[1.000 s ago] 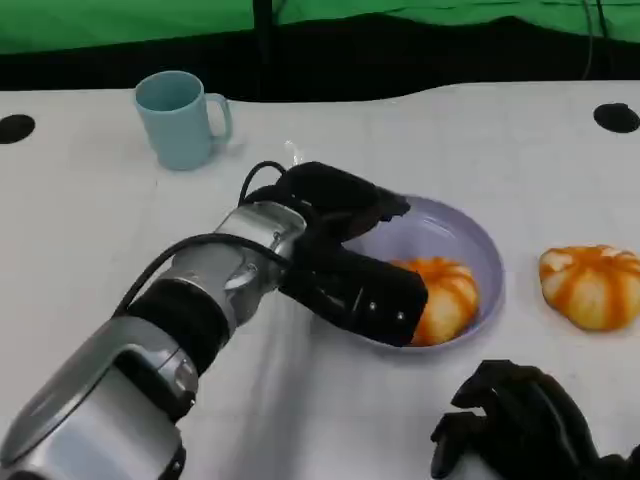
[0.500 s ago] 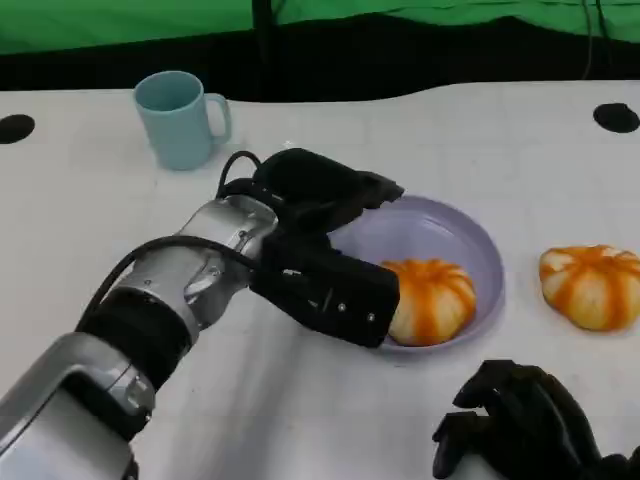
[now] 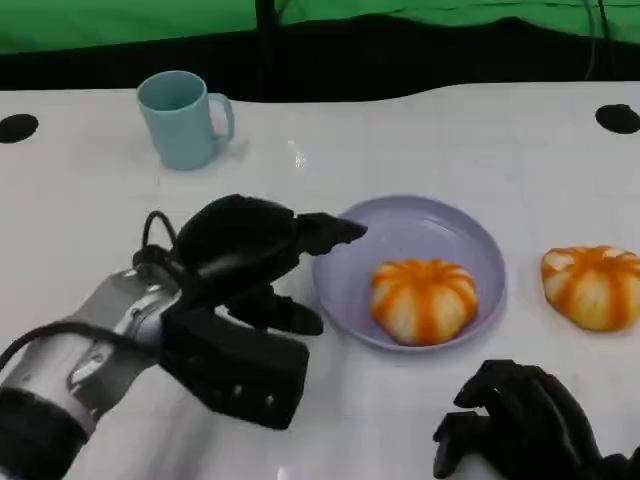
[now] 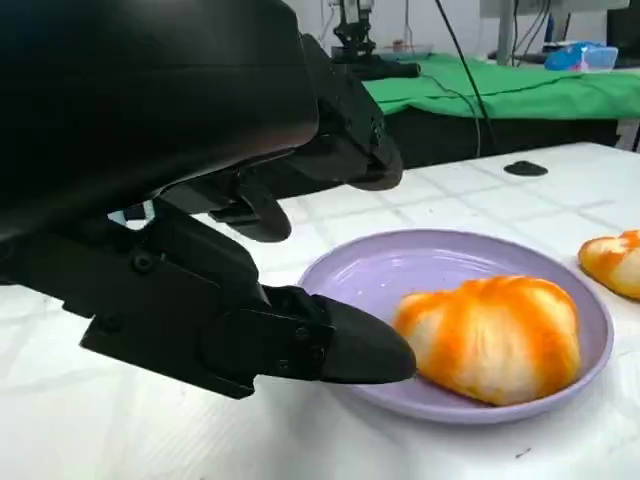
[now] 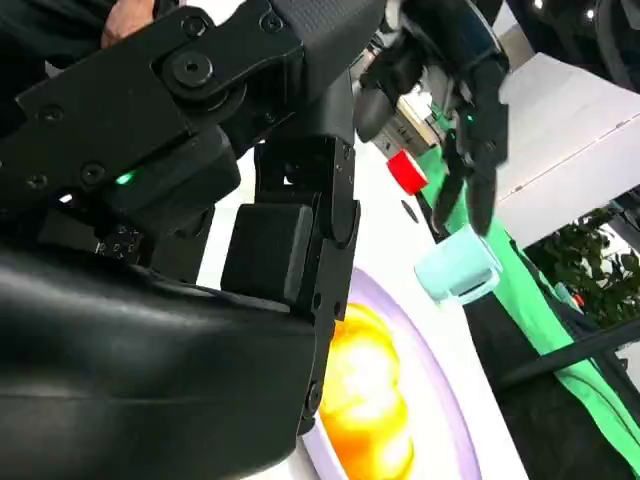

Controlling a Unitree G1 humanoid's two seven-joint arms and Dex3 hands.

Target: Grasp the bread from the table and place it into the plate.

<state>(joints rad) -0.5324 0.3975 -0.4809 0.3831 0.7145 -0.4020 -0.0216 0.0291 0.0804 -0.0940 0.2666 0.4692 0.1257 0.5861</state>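
An orange-striped bread roll lies inside the lilac plate in the middle of the table. The same bread and plate show in the left wrist view, and the bread in the right wrist view. A second roll sits on the table right of the plate. My left hand hovers just left of the plate with its fingers spread and nothing in them. My right hand hovers at the near right edge, fingers curled in, empty.
A light blue mug stands at the far left of the table. Black round marks sit near the far corners. A green cloth and dark gap run along the far edge.
My left hand has drawn back left and toward me, off the plate, leaving the bread lying in the plate. The right hand has stayed put.
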